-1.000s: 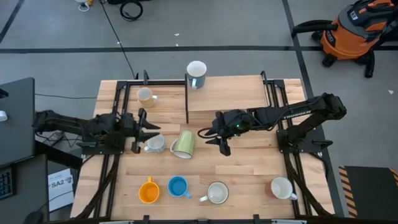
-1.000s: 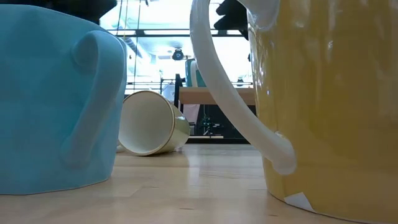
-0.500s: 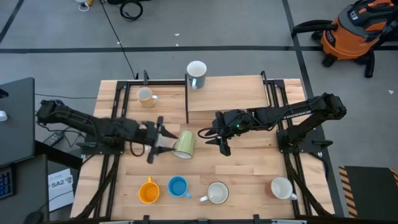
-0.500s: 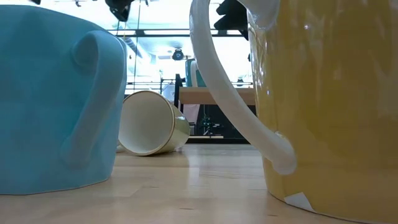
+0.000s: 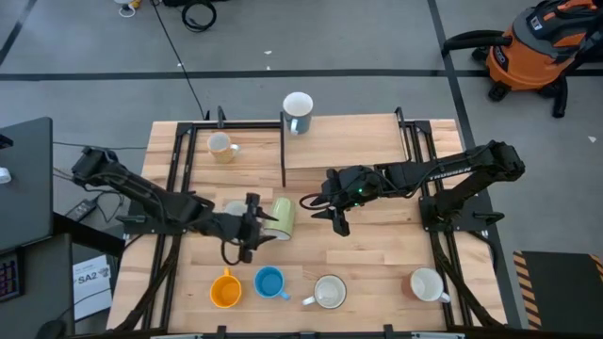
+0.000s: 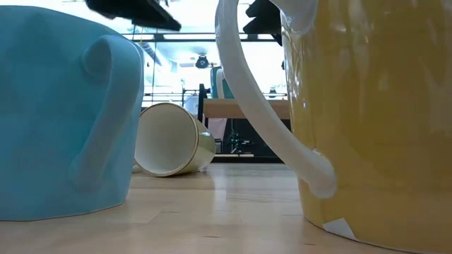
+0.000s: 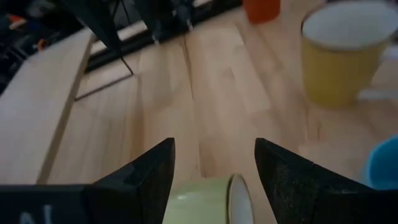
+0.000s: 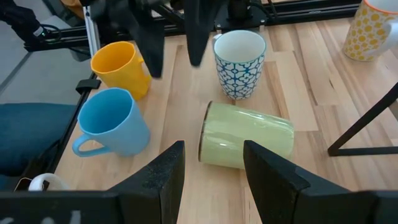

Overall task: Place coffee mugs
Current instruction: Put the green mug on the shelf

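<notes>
We noted the left gripper (image 5: 251,226), jaws apart, beside the toppled pale green mug (image 5: 278,217) mid-table; right gripper (image 5: 336,220) open, waiting. Risk, we judged: a glancing finger rolling it away.

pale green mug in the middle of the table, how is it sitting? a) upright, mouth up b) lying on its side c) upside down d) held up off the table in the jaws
b, the pale green mug lies on its side on the wood, with its open rim showing side-on, while the patterned mug beside it stands upright.
</notes>
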You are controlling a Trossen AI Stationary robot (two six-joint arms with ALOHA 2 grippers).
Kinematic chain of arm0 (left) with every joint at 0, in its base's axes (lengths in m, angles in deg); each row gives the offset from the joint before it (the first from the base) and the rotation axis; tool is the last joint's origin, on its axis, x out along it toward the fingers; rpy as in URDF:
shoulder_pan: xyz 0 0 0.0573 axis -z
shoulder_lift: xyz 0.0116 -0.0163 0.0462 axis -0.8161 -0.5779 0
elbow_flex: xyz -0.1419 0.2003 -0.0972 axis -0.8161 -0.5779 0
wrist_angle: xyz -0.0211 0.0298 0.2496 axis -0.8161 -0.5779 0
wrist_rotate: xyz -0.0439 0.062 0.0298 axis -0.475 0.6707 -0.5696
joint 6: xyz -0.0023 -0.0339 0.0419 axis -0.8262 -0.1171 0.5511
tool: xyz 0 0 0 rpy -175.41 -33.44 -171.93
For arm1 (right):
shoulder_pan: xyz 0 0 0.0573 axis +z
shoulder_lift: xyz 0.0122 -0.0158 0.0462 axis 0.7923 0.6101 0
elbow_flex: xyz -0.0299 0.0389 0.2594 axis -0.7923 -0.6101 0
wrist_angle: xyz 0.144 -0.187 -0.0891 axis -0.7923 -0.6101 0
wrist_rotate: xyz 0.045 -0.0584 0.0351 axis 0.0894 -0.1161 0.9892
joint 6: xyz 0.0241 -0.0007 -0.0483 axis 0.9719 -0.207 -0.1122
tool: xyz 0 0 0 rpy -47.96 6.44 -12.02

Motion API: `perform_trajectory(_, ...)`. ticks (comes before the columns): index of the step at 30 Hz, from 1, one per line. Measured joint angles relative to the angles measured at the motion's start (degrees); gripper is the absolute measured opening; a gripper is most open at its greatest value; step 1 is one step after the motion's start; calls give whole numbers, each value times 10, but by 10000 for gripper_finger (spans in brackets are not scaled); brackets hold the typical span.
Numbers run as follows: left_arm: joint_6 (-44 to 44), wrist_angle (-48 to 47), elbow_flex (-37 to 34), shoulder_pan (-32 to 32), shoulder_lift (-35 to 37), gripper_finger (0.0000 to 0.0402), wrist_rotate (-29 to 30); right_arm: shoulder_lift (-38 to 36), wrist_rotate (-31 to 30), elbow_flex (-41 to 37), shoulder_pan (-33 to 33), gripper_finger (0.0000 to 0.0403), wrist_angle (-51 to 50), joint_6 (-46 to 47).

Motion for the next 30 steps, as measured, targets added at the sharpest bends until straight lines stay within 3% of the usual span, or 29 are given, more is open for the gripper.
perform_trajectory(17,-4,-21,0,-5,-111,228,2,0,0,0,0,170,0,0)
perform_trajectory(30,3,-46,2,-5,-182,228,123,0,0,0,0,170,0,0)
